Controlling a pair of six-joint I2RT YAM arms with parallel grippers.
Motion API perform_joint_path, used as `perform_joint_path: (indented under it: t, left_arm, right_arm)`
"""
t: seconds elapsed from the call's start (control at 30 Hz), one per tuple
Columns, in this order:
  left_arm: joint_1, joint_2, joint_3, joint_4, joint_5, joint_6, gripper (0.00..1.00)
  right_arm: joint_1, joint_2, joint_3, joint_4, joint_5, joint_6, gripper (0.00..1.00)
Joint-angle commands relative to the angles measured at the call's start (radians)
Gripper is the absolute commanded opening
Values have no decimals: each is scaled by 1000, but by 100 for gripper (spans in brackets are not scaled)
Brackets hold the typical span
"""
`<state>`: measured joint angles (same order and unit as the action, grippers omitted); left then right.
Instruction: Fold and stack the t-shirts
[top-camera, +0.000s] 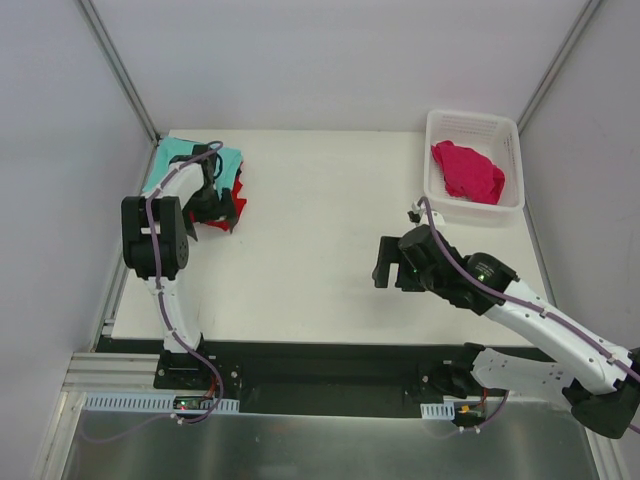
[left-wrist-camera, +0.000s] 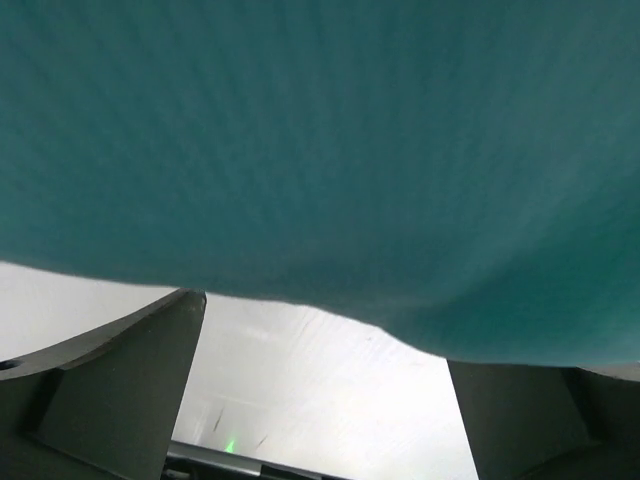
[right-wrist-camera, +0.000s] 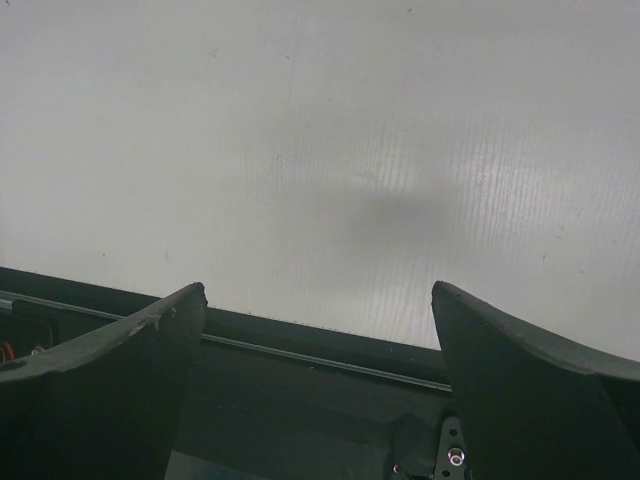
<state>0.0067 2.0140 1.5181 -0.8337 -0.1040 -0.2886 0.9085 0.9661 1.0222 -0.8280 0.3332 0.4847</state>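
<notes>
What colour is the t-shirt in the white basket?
Magenta-pink t-shirt; the top external view shows it best.

1. Table (top-camera: 320, 270): white matte top, rectangular.
2. Walls (top-camera: 330, 60): plain pale grey panels on three sides, joined by aluminium corner posts (top-camera: 118, 65).
3. Near edge: black mounting strip (top-camera: 330, 362), with a brushed metal sheet (top-camera: 330, 445) beyond it.
4. Light: even, shadows soft.

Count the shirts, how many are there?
3 clearly: a teal shirt far left, a red shirt under it, a pink shirt in the basket. More may hide underneath.
</notes>
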Motion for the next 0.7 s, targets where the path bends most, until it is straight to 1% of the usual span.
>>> perform_joint_path:
  t: [0.0,0.3,0.33,0.37,0.53,0.67]
  left_arm:
    - [18,29,114,-4,18,-6,99]
    - [21,173,347,-4,61,23,99]
    - [19,184,358,-2,58,25,99]
    - [22,198,364,7,61,26,99]
    - [24,230,360,38,79,26,99]
    - [26,259,378,59,67,37,99]
  right_arm:
    - [-3,-21,6,-25,29,-14,100]
    - [-11,-35,-14,-25,27,-6,100]
    - [-11,-38,-19,-28,26,-5,100]
    - [-14,-43,-22,-33,30,-3,97]
    - [-31,-66,-28,-42,30,-6,96]
    - [-45,-63,-24,-54,27,-17,96]
